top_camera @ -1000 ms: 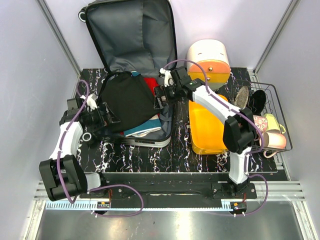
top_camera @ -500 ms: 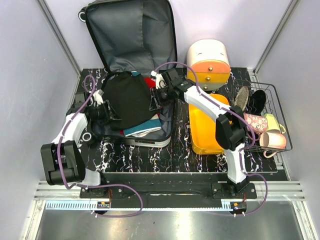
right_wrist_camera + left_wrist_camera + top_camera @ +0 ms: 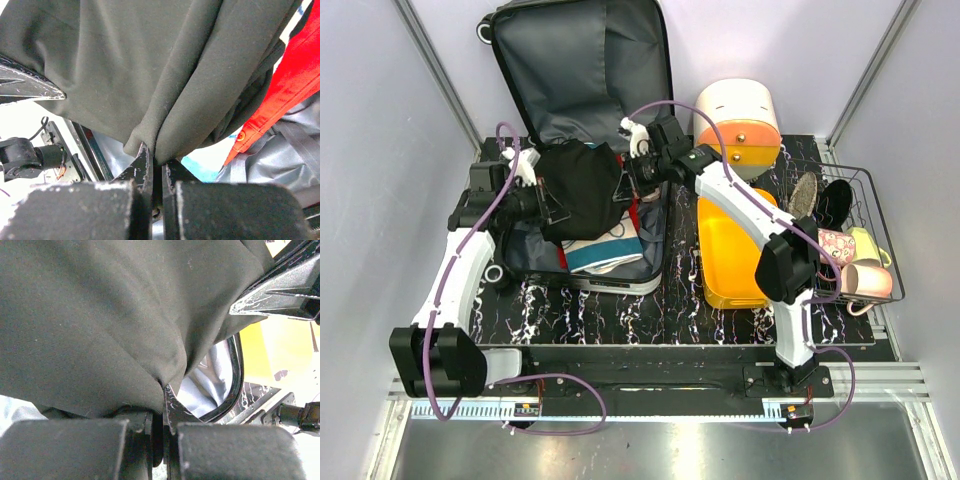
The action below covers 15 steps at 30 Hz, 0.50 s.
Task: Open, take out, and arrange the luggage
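The luggage point(image 3: 582, 70) lies open, its grey-lined lid leaning on the back wall and its base point(image 3: 620, 284) flat on the table. A black garment point(image 3: 578, 185) hangs bunched above the base, pinched from both sides. My left gripper point(image 3: 548, 205) is shut on its left edge, and the cloth point(image 3: 100, 315) fills the left wrist view above the left gripper point(image 3: 162, 390). My right gripper point(image 3: 625, 186) is shut on its right edge; a fold of the cloth point(image 3: 150, 60) is nipped in the right gripper point(image 3: 155, 155). A red garment point(image 3: 290, 85) and a teal-and-white folded piece point(image 3: 605, 250) lie in the base.
An orange tray point(image 3: 735, 265) lies right of the suitcase. A white-and-orange drawer box point(image 3: 738, 118) stands behind the tray. A wire basket point(image 3: 868, 180) at the right edge holds cups and slippers. Walls close in on both sides.
Both grippers went from open to shut on the black garment. The garment has been drawn up and bunched toward the back, uncovering the folded clothes beneath. The left arm reached farther in.
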Each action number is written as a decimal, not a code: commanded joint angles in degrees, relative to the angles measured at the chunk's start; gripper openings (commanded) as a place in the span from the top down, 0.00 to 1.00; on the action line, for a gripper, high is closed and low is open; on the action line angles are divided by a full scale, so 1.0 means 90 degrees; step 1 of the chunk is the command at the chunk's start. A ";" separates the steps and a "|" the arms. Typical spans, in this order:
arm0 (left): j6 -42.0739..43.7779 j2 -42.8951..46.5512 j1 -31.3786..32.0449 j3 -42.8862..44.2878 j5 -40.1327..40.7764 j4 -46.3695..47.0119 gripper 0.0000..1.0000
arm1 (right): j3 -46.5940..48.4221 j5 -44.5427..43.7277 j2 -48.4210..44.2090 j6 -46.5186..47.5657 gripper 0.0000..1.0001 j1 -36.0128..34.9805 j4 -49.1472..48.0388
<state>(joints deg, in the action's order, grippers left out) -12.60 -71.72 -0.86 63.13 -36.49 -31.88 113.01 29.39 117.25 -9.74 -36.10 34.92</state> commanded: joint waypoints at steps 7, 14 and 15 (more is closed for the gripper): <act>0.0014 -0.0087 0.0184 0.0360 0.0206 -0.0432 0.93 | 0.0325 -0.0355 -0.0713 0.0564 1.00 -0.0032 0.0339; -0.0426 -0.0263 -0.0450 -0.0452 0.0295 -0.0121 0.35 | -0.0164 -0.0492 -0.0704 0.0662 1.00 -0.0013 0.0339; -0.0397 -0.0379 -0.0586 -0.0491 0.0198 -0.0072 0.31 | -0.0174 -0.0492 -0.0694 0.0662 1.00 -0.0003 0.0349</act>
<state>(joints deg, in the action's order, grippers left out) -14.02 -73.14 -2.17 61.28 -34.33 -35.40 111.96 26.00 114.02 -4.99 -36.10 38.44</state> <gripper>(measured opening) 0.608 0.033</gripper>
